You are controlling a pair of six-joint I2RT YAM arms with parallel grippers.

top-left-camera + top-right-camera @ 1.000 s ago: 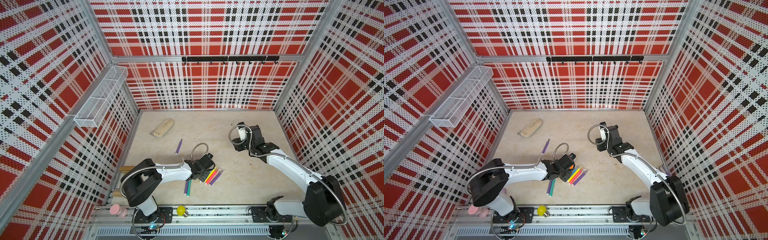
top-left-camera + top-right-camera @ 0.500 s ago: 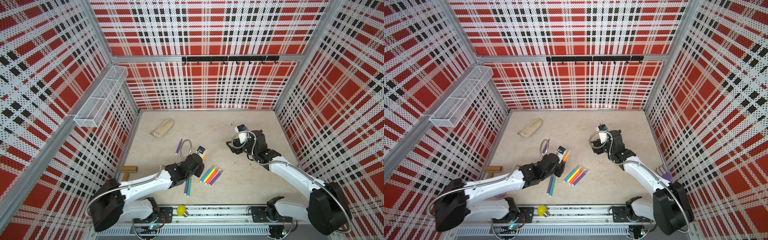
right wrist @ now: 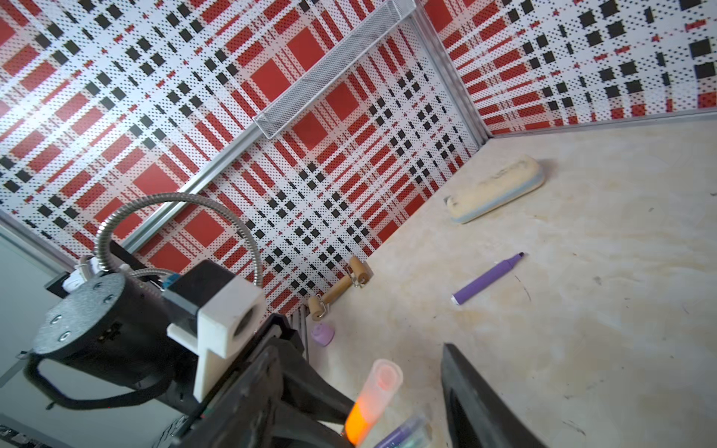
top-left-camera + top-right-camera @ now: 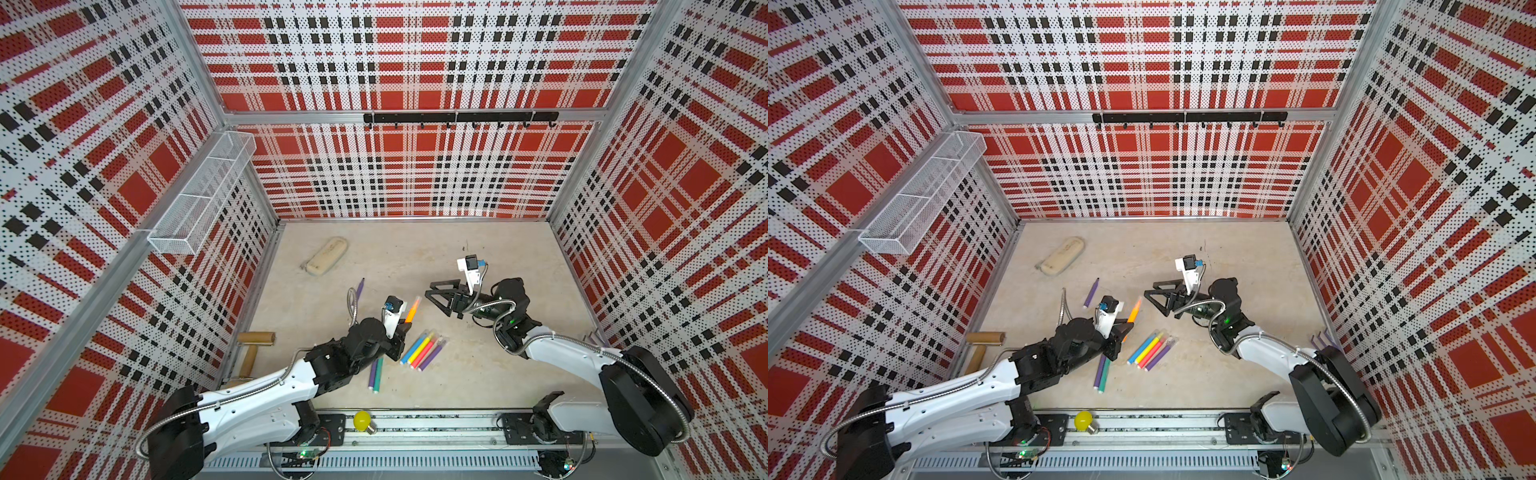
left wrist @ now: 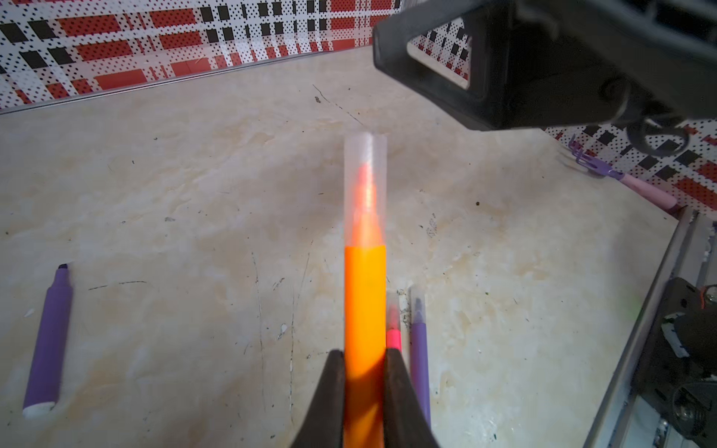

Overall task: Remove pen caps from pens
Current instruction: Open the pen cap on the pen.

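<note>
While the left hand (image 5: 364, 372) clenched the orange pen (image 5: 364, 294) by its barrel, the pen stood lifted off the table (image 4: 490, 374), pointing toward the right arm. Its pale see-through cap (image 5: 365, 182) was on, with the orange tip showing through it.

The right hand (image 4: 430, 291) hung just beside the capped end with its two black fingers (image 4: 444, 285) spread apart and nothing between them. In both top views a small gap separated it from the cap (image 4: 1137, 302).

Below the lifted pen, a row of four capped pens (image 4: 422, 351), blue, yellow, pink and purple, lay side by side on the table. A purple and teal pair (image 4: 376, 373) lay touching, partly under the left arm. A lone purple pen (image 3: 487, 279) lay well apart toward the back, its dark tip bare and its white plug at the other end.

A beige oblong pad (image 4: 326, 262) lay near the back left corner. A wooden roller (image 4: 254, 345) lay against the left wall. A yellow bulb (image 4: 362, 420) rested on the front rail. A pink-handled tool with a purple head (image 5: 620, 178) lay by the right wall.
</note>
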